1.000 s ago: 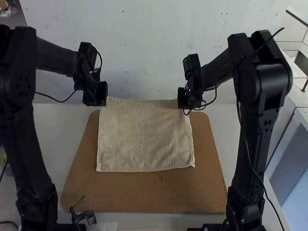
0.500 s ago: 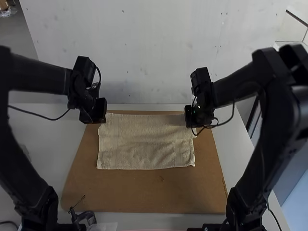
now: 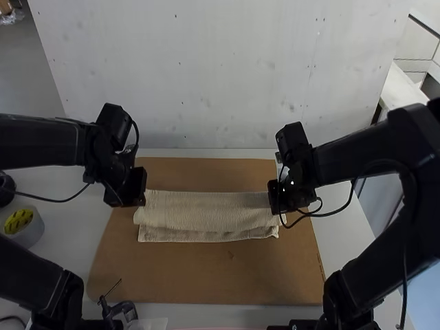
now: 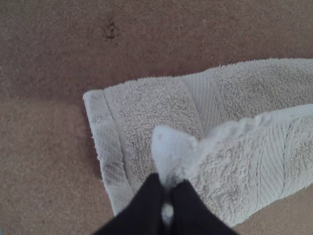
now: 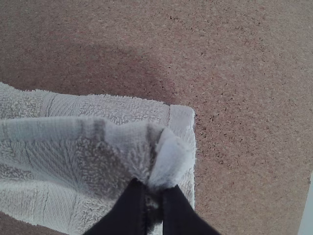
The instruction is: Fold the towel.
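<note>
The beige towel lies on the brown board, its far part lifted and brought over the near part, whose edge shows below. At its left end in the high view is my left gripper; my right gripper is at the other end. In the left wrist view my left gripper is shut on a corner of the towel. The right wrist view has my right gripper shut on the other corner of the towel, raised over the lower layer.
The brown board carries the towel. A roll of tape stands on the table left of the board. Near the board's front left edge is a small dark tool. A pale wall rises behind the table.
Both grippers have come down toward the near side with the towel's far edge, bringing it over the near part. The towel now covers less of the board's far side.
</note>
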Motion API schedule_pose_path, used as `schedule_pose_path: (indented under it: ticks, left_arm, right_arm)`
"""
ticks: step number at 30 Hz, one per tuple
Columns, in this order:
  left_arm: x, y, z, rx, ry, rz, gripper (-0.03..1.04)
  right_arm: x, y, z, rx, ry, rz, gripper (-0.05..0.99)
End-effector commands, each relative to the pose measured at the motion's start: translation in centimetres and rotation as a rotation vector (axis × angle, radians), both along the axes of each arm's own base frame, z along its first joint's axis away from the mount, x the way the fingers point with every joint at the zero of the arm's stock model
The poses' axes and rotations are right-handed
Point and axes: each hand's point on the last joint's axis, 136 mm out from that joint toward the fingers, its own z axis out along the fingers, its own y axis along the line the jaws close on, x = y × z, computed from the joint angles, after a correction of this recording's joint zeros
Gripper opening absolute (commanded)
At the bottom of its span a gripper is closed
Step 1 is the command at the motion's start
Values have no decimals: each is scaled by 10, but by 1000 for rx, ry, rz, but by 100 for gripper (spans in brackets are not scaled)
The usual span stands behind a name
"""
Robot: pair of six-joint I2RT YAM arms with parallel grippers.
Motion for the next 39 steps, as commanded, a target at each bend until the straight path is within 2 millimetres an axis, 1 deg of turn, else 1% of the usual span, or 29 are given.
schedule_pose_path:
  ticks: [1, 5, 9, 10, 14, 15, 18, 22, 25, 28, 30, 31, 32, 33, 34, 35, 36, 38, 39]
  left_arm:
    - [-2, -5, 10, -3, -7, -10, 2]
    - [-3, 0, 3, 8, 17, 6, 2]
    - [19, 4, 4, 34, -36, 31, 2]
    - [24, 8, 2, 48, -34, 41, 2]
    - [33, 19, -13, 80, 13, 60, 2]
    - [37, 23, -23, 94, 25, 56, 2]
    - [45, 28, -35, 110, 39, 71, 2]
    - [56, 31, -41, 138, 37, 70, 2]
    - [62, 31, -47, 145, 39, 69, 2]
    - [63, 32, -55, 150, 57, 75, 2]
    - [66, 34, -58, 160, 63, 79, 2]
    - [69, 36, -59, 169, 65, 82, 13]
    - [71, 37, -58, 170, 63, 86, 39]
    - [72, 38, -57, 169, 62, 87, 80]
    - [74, 38, -54, 170, 55, 85, 102]
    - [76, 38, -49, 164, 41, 87, 102]
    - [78, 37, -40, 155, 13, 87, 101]
    - [82, 36, -16, 143, -54, 78, 101]
    - [82, 36, -9, 139, -72, 79, 101]
  right_arm:
    - [1, 0, 13, -1, -42, 4, 2]
    - [2, 0, 10, -5, -37, 4, 2]
    - [12, 2, 6, -6, -49, -2, 2]
    - [13, 1, 6, -6, -49, -5, 2]
    - [16, 1, 5, -9, -45, -11, 2]
    - [19, 1, 2, -11, -43, -13, 2]
    - [25, 2, -10, -18, -23, -19, 2]
    - [34, 1, -26, -39, 6, -34, 2]
    - [41, 0, -31, -40, 8, -44, 2]
    - [45, -2, -35, -44, 17, -55, 2]
    - [49, -3, -34, -36, 0, -62, 4]
    - [52, -4, -33, -29, -10, -69, 24]
    - [53, -6, -31, -23, -17, -75, 51]
    - [53, -6, -31, -9, -14, -80, 87]
    - [53, -6, -29, 1, -11, -84, 93]
    - [53, -6, -25, 10, -20, -89, 93]
    - [52, -6, -23, 17, -19, -90, 94]
    - [49, -3, -13, 66, -23, -104, 94]
    - [47, -3, -11, 77, -23, -110, 94]
